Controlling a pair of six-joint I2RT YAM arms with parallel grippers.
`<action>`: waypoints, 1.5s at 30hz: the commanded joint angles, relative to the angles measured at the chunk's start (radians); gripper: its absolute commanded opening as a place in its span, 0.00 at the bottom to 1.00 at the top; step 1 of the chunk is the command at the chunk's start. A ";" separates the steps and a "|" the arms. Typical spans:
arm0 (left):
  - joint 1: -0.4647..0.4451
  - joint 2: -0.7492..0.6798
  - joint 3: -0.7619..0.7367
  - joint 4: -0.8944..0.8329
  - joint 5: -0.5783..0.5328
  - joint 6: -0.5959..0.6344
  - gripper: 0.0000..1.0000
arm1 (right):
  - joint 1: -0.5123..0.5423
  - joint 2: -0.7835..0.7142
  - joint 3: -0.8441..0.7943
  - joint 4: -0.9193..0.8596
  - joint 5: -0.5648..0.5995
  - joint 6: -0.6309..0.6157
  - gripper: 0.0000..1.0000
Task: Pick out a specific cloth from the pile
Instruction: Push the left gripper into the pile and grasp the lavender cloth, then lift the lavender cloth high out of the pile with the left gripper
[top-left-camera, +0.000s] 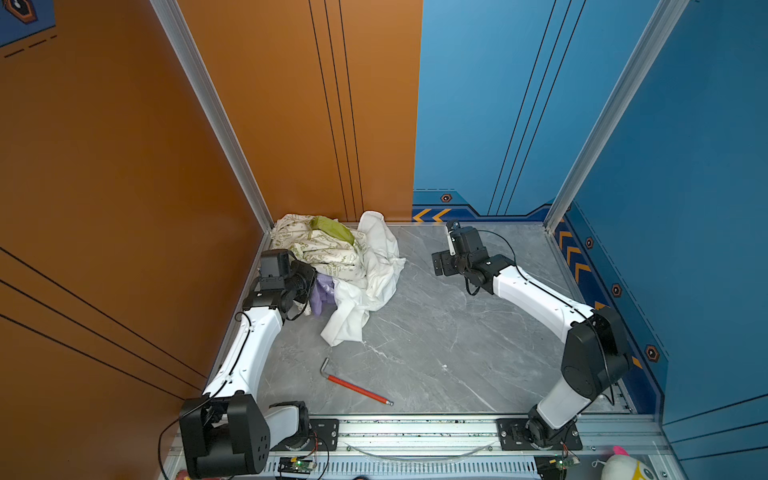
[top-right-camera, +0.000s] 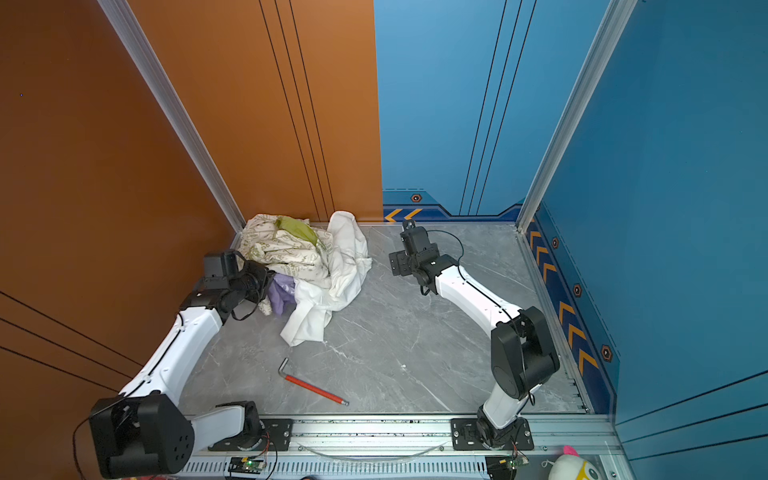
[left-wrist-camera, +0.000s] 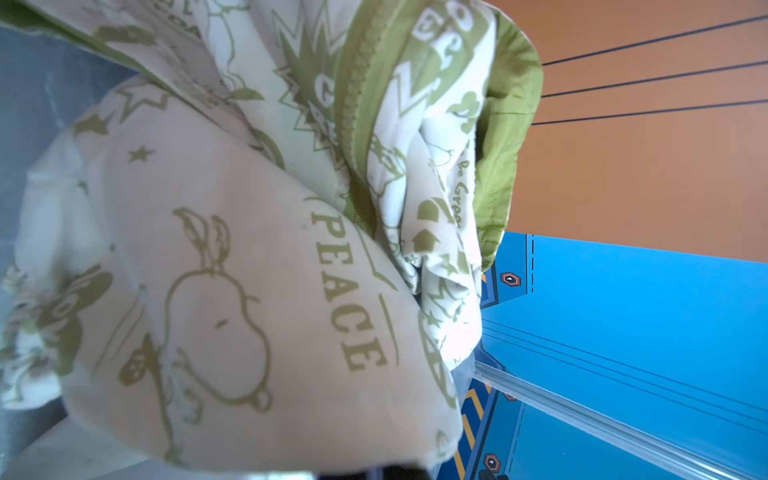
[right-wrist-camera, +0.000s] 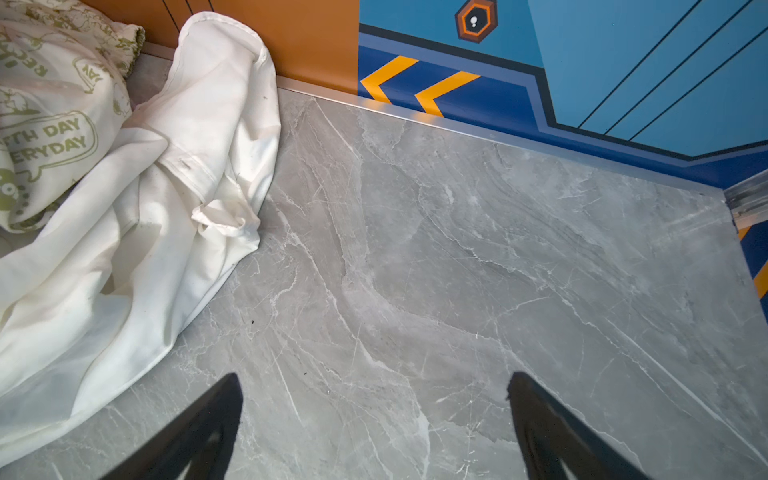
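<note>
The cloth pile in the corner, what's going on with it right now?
The left end effector is shut at the edge of the pile, right beside the lilac cloth, which peeks out beneath the printed cloth; whether it grips it is hidden. The right end effector hangs open over bare table, holding nothing.

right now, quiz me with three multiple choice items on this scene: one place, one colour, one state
1. Where does the lilac cloth show? A at the pile's near-left edge B alone mid-table C by the right wall
2. The hex key's sleeve is: A blue B red C green
3. The right gripper is: A shut on fabric B shut, empty C open, empty
Answers: 1 A, it peeks out under the printed cloth; 2 B, red covers its long leg; 3 C, jaws wide apart over bare table.
</note>
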 joint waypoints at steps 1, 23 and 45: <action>-0.015 -0.018 0.122 -0.061 -0.049 0.102 0.00 | -0.017 0.018 0.036 -0.002 -0.015 0.056 1.00; -0.138 0.035 0.594 -0.162 -0.198 0.417 0.00 | -0.025 0.022 0.027 0.019 0.045 0.019 1.00; -0.224 0.268 1.223 -0.160 -0.071 0.656 0.00 | -0.023 -0.009 0.018 0.027 0.064 -0.008 1.00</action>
